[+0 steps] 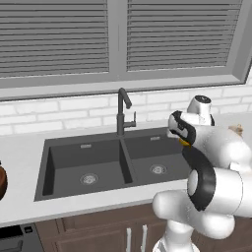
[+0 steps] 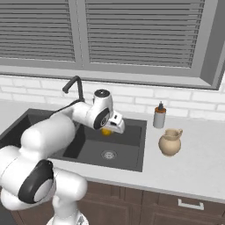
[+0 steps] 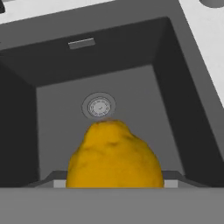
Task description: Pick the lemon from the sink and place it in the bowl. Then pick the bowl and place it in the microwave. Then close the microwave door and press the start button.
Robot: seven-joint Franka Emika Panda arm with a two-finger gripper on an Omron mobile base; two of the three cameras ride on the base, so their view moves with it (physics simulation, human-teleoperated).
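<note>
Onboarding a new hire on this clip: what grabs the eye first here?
The big yellow lemon dominates the hand view, held close between the gripper tips above the drain of the sink's right basin. In the base views the bulky white arm fills the foreground, reaching over that dark double-basin sink with its tall faucet. On the counter to the sink's right stand a tan jug and a small bottle.

Beige jug (image 2: 170, 143) beside brown-capped bottle (image 2: 159, 115) on counter (image 2: 197, 167).

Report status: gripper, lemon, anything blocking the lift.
Gripper shut on lemon, held above the right basin of the sink. Drain visible below. Faucet stands off to the side. Nothing blocking.
</note>
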